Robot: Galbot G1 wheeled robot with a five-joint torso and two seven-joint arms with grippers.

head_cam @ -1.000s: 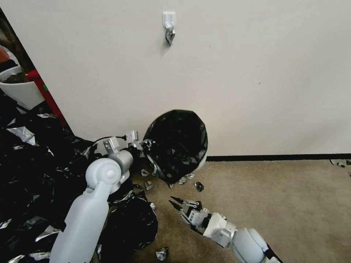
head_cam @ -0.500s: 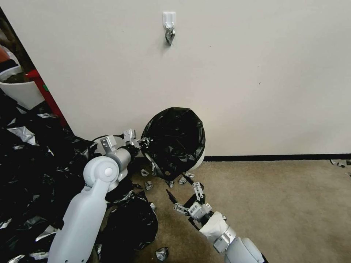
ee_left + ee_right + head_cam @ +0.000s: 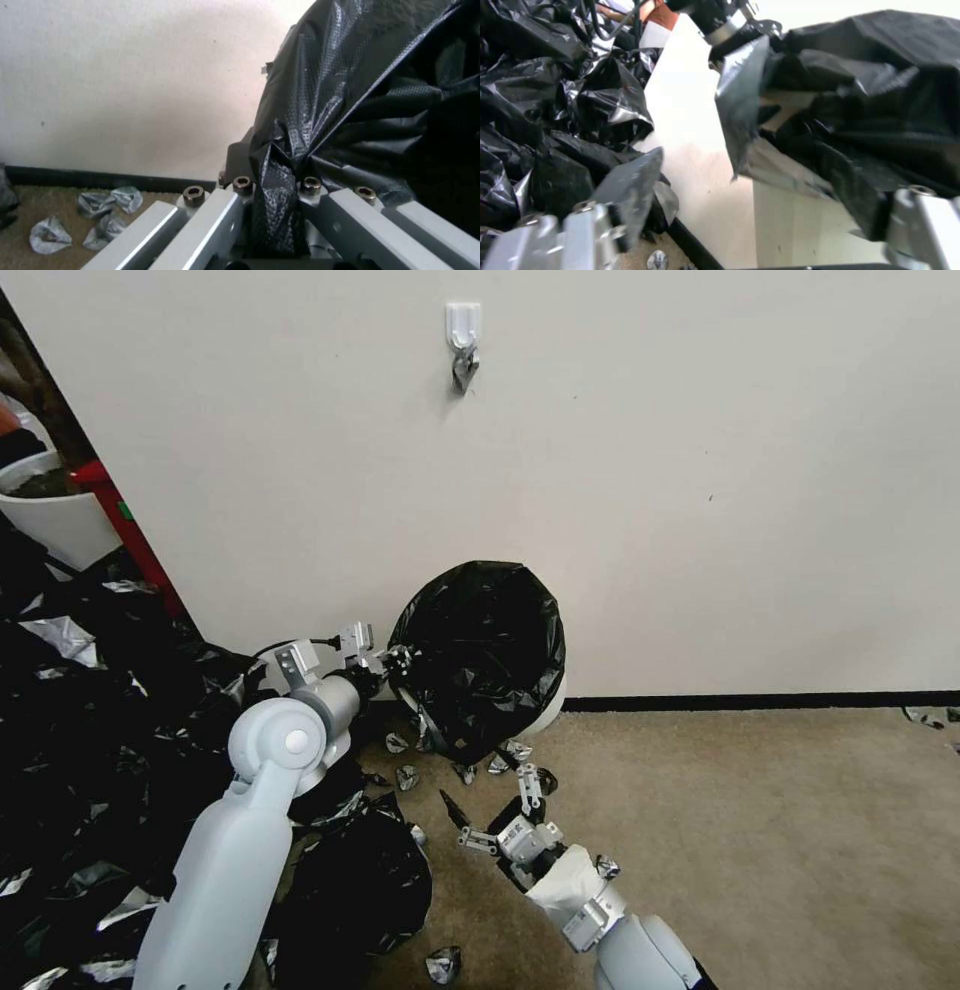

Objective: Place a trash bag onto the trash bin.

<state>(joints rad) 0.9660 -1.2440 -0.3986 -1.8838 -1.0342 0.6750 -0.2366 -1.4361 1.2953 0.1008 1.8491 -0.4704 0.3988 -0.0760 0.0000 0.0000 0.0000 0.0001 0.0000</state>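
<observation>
Wall hook [image 3: 462, 322]: was high up on the far wall.
Black plastic pile [image 3: 80, 710]: lay on the left.
Little silver scraps [image 3: 405, 777]: lay on the carpet [image 3: 780, 830].

The head camera looks down toward the wall [image 3: 700, 470] and carpet [image 3: 780, 830]. Both wrist cameras sit close against the trash bag [image 3: 360, 93], which all views share.

Right wrist view. Right gripper [image 3: 750, 240]: fingers spread wide apart, one at 7 o'clock, one at 4 o'clock. Trash bag [image 3: 880, 112] fills 1–4 o'clock, pinched at 12 o'clock by the left gripper [image 3: 740, 26]. A pale surface, possibly the trash bin [image 3: 785, 105], shows beneath. Heaped black plastic sheeting [image 3: 555, 112] at 9–11 o'clock.
</observation>
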